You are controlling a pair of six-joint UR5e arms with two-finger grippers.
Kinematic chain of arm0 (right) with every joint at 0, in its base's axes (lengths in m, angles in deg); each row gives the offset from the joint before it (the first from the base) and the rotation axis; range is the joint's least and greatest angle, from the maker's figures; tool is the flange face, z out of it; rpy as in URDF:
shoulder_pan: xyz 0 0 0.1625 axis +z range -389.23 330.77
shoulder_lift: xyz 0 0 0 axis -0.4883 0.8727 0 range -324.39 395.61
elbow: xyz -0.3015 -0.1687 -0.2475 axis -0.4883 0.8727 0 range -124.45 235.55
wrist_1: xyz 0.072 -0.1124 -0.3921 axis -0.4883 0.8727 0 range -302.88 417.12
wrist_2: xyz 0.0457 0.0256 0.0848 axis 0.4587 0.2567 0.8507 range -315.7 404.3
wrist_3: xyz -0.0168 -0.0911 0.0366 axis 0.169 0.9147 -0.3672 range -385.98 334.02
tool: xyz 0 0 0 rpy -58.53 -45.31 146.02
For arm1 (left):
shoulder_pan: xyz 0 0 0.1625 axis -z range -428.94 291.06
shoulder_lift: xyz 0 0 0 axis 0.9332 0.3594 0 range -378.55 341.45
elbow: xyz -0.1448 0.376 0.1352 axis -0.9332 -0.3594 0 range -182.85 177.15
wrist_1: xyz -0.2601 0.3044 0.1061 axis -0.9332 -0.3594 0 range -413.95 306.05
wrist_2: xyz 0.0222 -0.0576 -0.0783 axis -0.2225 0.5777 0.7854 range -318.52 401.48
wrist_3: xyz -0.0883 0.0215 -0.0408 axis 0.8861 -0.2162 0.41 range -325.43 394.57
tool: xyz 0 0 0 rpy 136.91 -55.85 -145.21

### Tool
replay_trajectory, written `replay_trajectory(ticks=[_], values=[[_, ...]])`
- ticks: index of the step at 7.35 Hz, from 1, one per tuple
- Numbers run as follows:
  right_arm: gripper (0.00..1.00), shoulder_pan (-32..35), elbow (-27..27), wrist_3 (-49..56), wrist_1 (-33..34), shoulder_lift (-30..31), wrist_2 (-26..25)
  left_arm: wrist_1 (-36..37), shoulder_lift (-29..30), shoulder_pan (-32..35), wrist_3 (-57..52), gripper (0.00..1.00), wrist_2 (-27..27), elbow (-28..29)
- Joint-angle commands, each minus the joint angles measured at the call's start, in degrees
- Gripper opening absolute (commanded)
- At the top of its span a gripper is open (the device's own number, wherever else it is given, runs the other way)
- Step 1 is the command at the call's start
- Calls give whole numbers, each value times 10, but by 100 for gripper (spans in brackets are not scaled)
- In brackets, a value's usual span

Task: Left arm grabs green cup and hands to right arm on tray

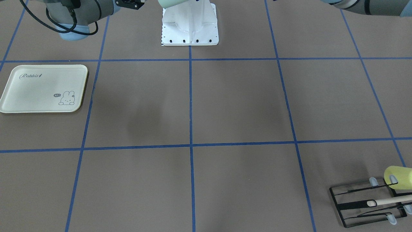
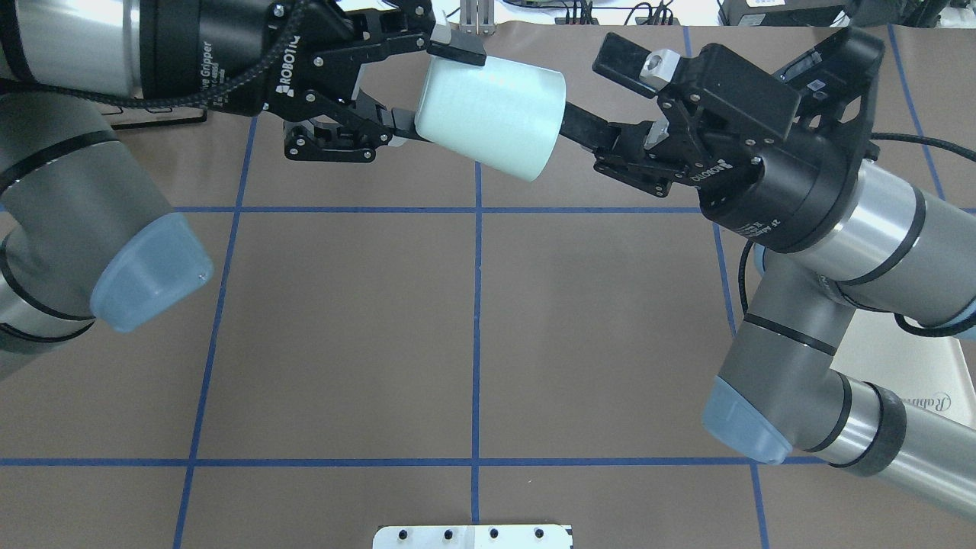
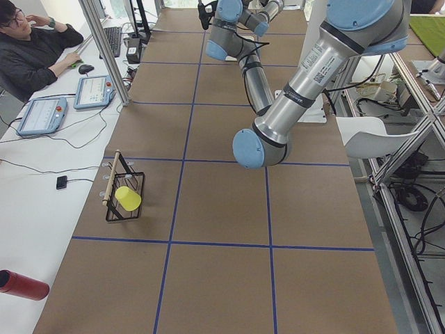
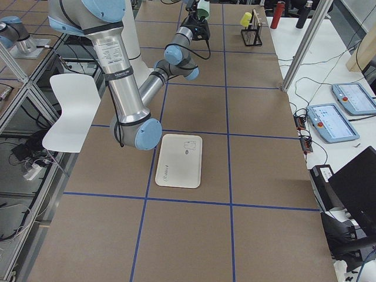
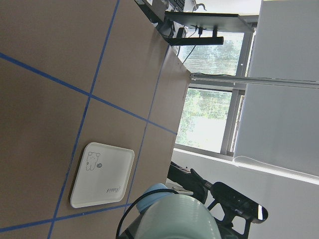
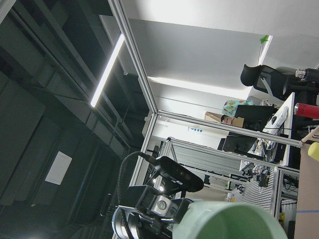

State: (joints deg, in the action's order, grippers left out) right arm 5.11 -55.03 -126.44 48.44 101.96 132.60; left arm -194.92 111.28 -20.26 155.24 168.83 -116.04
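The jaws of the left arm (image 2: 69,175) are clamped on the base end of the green cup (image 2: 492,118). The cup is held on its side above the worktop (image 2: 343,320), mouth toward the right arm (image 2: 869,229). That arm's jaws stand spread, one finger at the cup's rim, the other off it. The tray (image 1: 38,93) lies flat at the far right, well apart.

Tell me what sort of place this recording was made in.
Most likely a robotics lab's data-collection cell: a brown table gridded with blue tape, teach pendants on a side bench, and an operator seated beside them.
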Motion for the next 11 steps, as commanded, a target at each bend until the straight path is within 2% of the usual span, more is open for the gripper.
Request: replay_trajectory(ticks=[1, 4, 5, 7, 9, 10, 11], values=[[98, -1, 2, 0, 1, -3, -3, 0, 2, -3, 1, 9, 0, -1], [97, -12, 2, 0, 2, -4, -7, 0, 7, -4, 0, 9, -1, 0], [92, -14, 1, 0, 2, -4, -8, 0, 7, -5, 0, 9, -1, 1], [70, -15, 1, 0, 2, -5, -8, 0, 7, -10, 0, 9, -1, 0], [53, -16, 1, 0, 2, -4, -8, -1, 7, -10, 0, 9, -1, -1], [45, -16, 2, 0, 2, -4, -8, -1, 7, -10, 0, 9, -1, -1], [43, -16, 2, 0, 2, -5, -8, -1, 7, -10, 0, 9, -1, -1]])
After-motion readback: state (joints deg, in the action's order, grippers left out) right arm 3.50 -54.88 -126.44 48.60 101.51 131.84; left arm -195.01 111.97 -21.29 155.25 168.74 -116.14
